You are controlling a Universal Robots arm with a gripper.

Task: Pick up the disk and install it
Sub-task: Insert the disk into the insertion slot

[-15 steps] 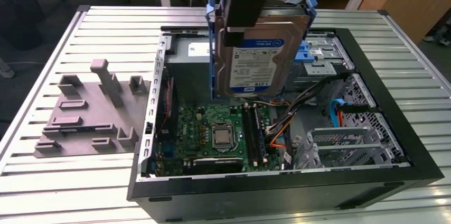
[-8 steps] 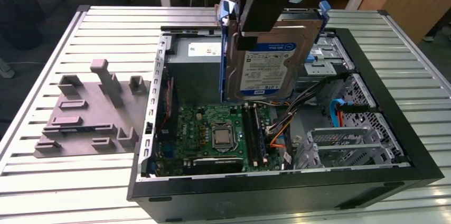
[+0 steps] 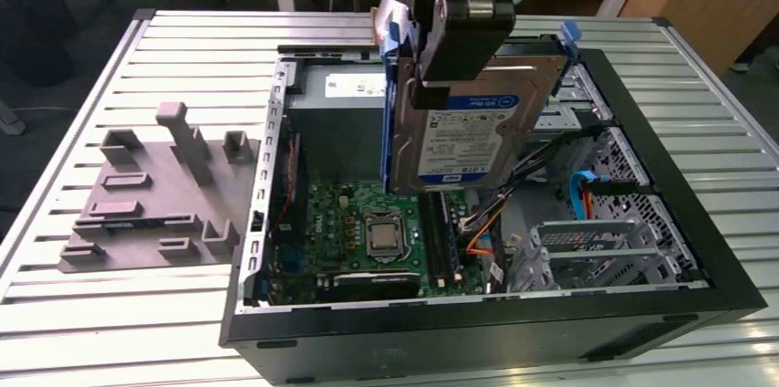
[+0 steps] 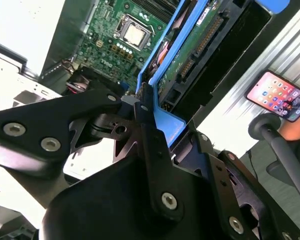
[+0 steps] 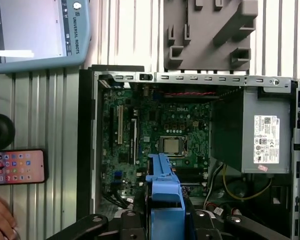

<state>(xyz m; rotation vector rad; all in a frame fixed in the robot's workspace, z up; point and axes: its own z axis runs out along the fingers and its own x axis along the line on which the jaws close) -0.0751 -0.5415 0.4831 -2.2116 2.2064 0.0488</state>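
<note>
- Upper centre of the exterior view: the disk (image 3: 477, 136) hangs on edge, label toward the camera, clear above the open computer case (image 3: 681, 250) and its motherboard (image 3: 365, 214).
- Hand (image 3: 426, 90) closed on the disk's upper end. In the second wrist view a finger (image 4: 146, 112) presses against the blue bracket (image 4: 165, 122).
- Handling, by judgement: stiff, dense for its size, shock-sensitive, metal faces probably slick. Best gripped on the bracket edges, off the bare circuit board (image 4: 182, 65) and connector (image 4: 206, 36).
- Grey fixture (image 3: 159, 195) lies on the worktop (image 3: 73, 131), toward the exterior view's left.
</note>
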